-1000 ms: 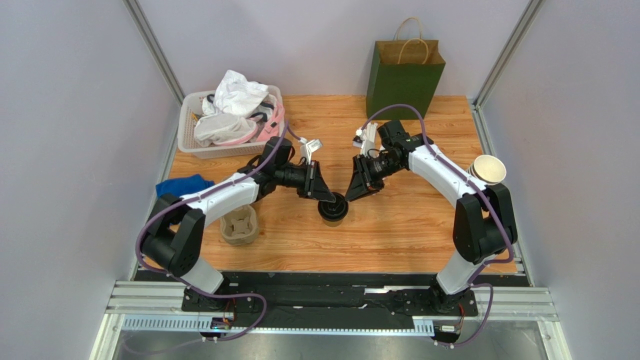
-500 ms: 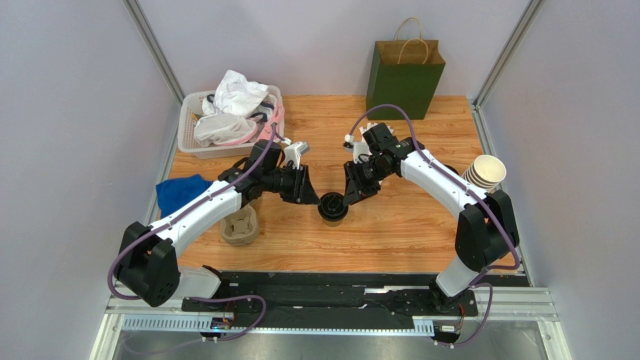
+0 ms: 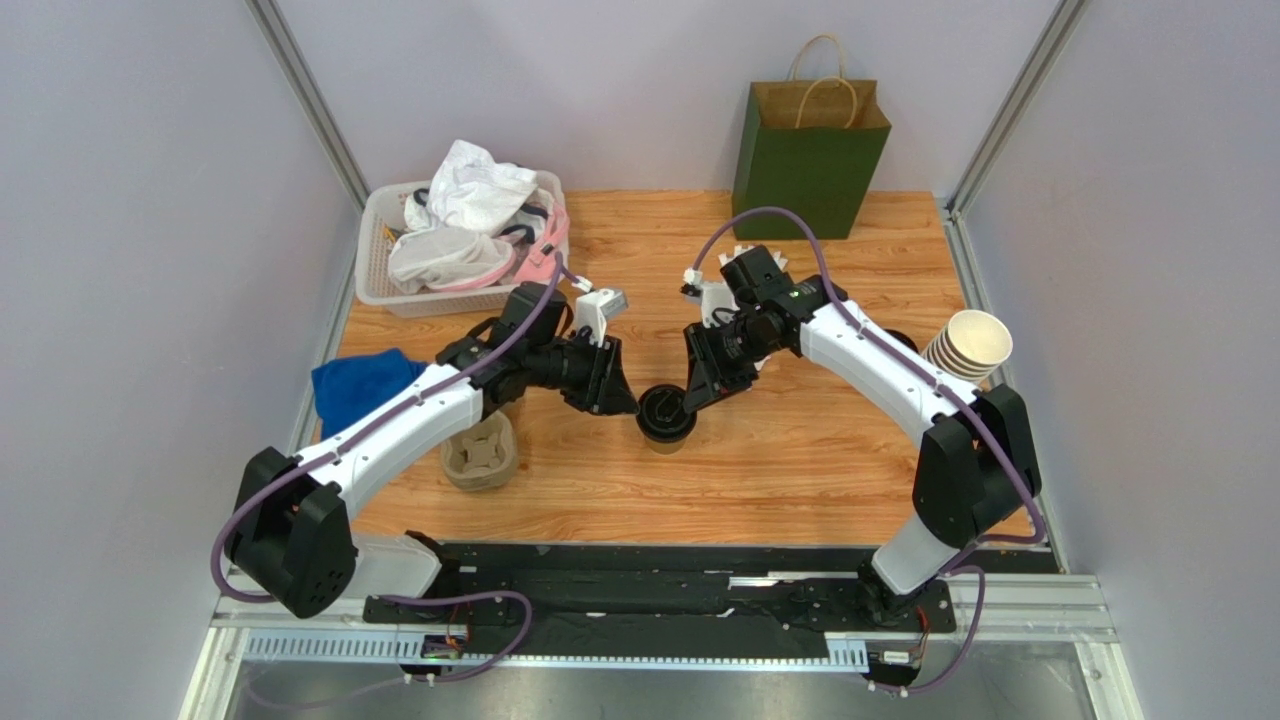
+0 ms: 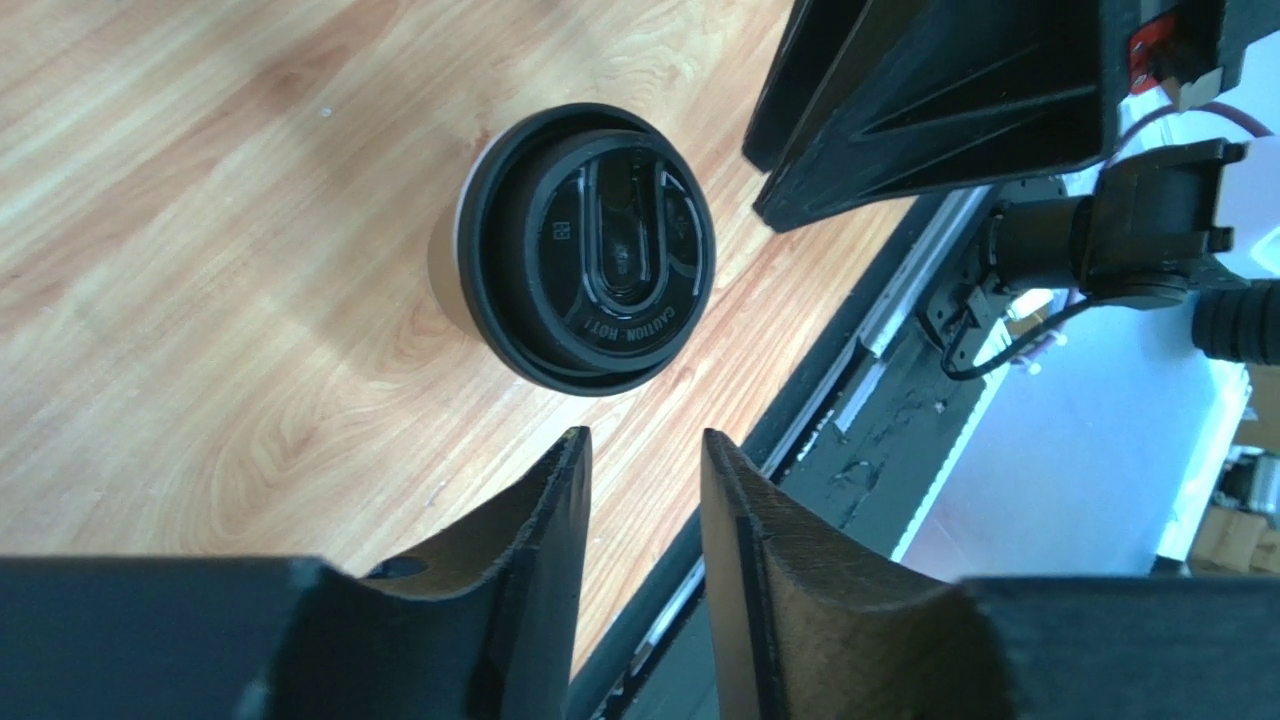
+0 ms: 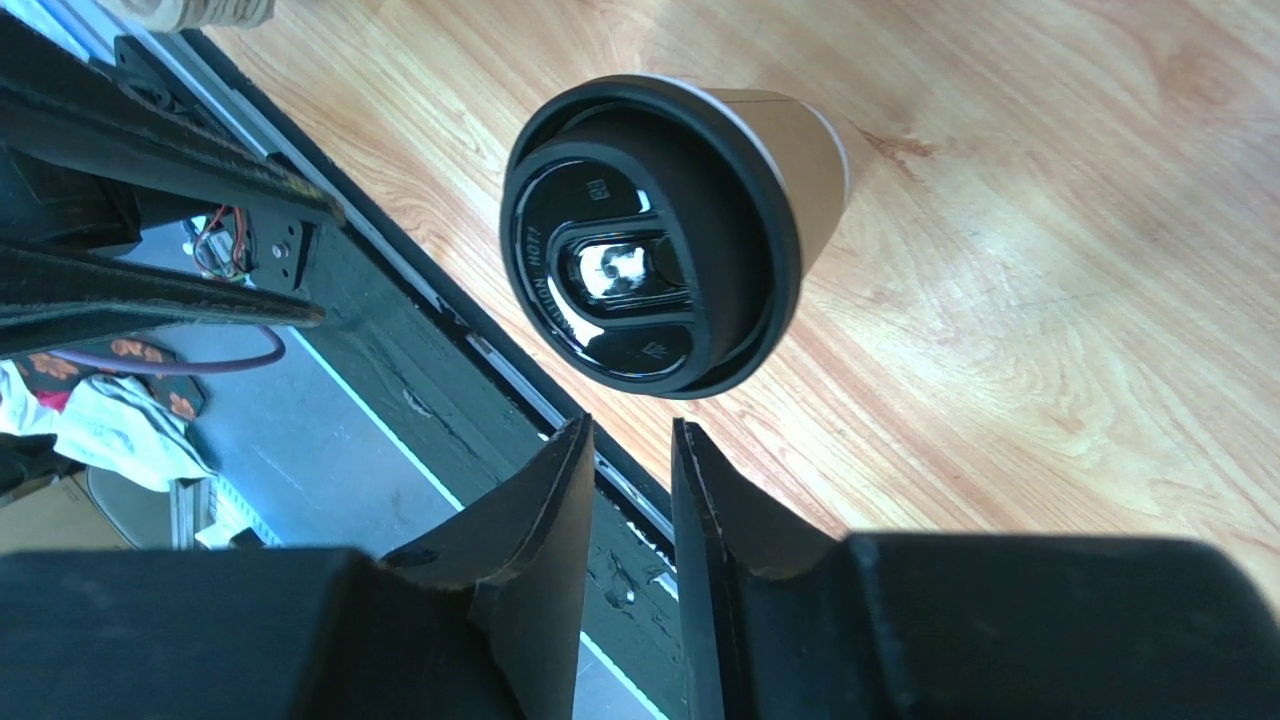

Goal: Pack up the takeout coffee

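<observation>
Our left gripper [image 4: 646, 438] has its two fingers [image 4: 526, 555] parted by a narrow slot, and nothing sits between them. They are matte black with a grainy surface, and they curve in to blunt tips. Our right gripper [image 5: 631, 425] looks much the same: two dark tapering fingers [image 5: 526, 540] a slim gap apart, holding nothing.

Just past both pairs of tips stands the takeout coffee [image 3: 666, 416], one cup, upright on the table between the two grippers. In the wrist views it is clear of the fingers. Its lid [image 4: 586, 248] is round, glossy black plastic with a raised rim and a sunken oblong panel, and CAUTION HOT is embossed along one edge. Below the lid we see a smooth, pale brown paper wall [image 5: 819, 150] tapering downward.

The table [image 3: 812, 465] is wood-grain board in warm orange-brown, with long streaks and a few knots.

To the right of the left arm sits one grey-brown moulded-pulp cup carrier [image 3: 478, 453], fibrous and rounded, with cup wells. Beyond it lies one crumpled blue cloth [image 3: 361, 375].

In the far left corner we count one white plastic basket [image 3: 376, 278] with slotted walls. It is heaped with crumpled white and pink items that we cannot make out.

At the far edge stands one dark green paper bag [image 3: 810, 150], rectangular and upright, with a kraft-brown inside and thin looped handles.

By the right arm a stack of cream paper cups [image 3: 969, 342] lies tilted, its open mouth towards the camera. We cannot count how many cups it holds.
</observation>
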Action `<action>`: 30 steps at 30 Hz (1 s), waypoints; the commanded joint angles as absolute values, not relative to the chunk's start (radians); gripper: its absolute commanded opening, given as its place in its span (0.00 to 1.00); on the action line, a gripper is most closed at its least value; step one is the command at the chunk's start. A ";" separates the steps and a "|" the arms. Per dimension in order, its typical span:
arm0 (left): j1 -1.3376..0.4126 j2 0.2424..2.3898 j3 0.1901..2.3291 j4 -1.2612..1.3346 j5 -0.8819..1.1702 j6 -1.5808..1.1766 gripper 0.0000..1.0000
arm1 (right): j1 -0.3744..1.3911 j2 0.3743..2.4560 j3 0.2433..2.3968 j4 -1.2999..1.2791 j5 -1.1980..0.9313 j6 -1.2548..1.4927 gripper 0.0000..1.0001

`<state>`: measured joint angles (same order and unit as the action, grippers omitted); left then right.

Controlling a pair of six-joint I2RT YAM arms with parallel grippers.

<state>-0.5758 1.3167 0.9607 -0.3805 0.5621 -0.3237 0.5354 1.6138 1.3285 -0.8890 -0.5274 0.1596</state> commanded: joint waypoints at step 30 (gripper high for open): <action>-0.529 1.324 0.929 -0.333 0.660 -0.450 0.38 | 0.480 1.631 1.304 -0.819 -0.609 0.206 0.30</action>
